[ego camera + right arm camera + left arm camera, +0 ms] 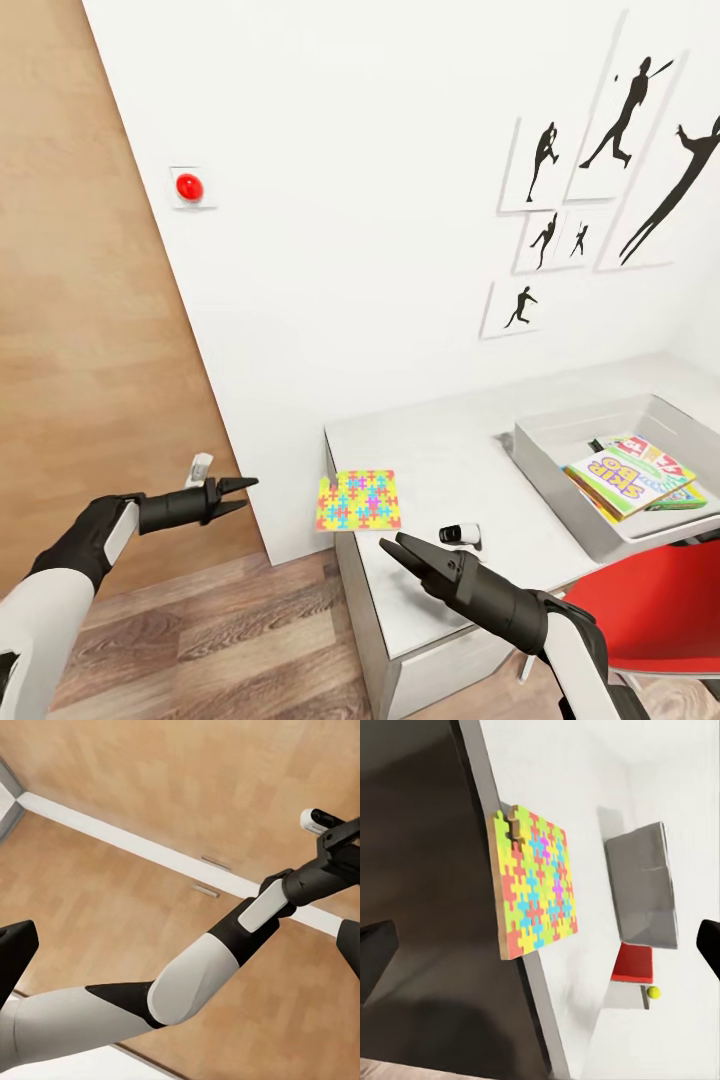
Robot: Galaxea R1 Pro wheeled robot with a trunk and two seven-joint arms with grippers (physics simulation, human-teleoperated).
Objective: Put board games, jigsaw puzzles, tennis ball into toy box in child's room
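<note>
The jigsaw puzzle lies flat at the table's left edge, toward the far corner, one edge hanging past the rim; the toy box sits well to the puzzle's right, with board games already inside; a tennis ball shows beyond the box; the left tool, jaws spread and empty, hangs off the puzzle's left, level with its overhanging edge; the right tool, also spread and empty, hovers just nearer than the puzzle; I judge the right arm closer.

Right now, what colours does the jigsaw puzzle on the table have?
Yellow, green, blue, pink and red interlocking pieces on the jigsaw puzzle; clearest in the left wrist view.
</note>
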